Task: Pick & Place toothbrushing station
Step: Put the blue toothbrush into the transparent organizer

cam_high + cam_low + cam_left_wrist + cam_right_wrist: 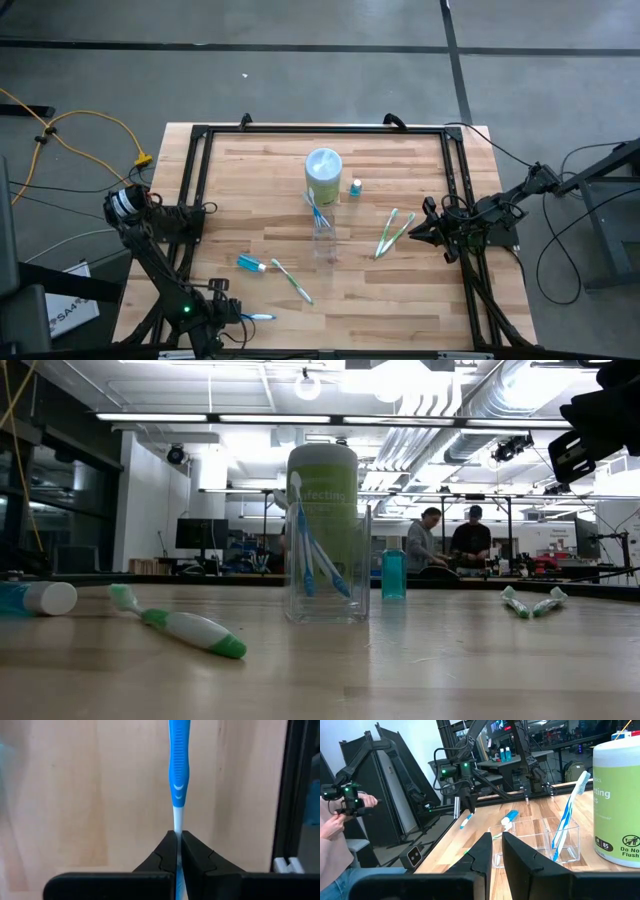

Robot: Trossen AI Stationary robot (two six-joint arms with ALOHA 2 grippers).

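Right wrist view: green canister (617, 800) label reads "85", "Do No… Flush".

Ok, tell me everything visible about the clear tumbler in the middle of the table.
The clear tumbler looks like transparent plastic with straight walls, and stands upright on the wooden table, near its middle. Two blue-and-white toothbrushes lean inside, heads up above the rim. A green-and-white wipes canister stands just behind it. Neither gripper touches it.
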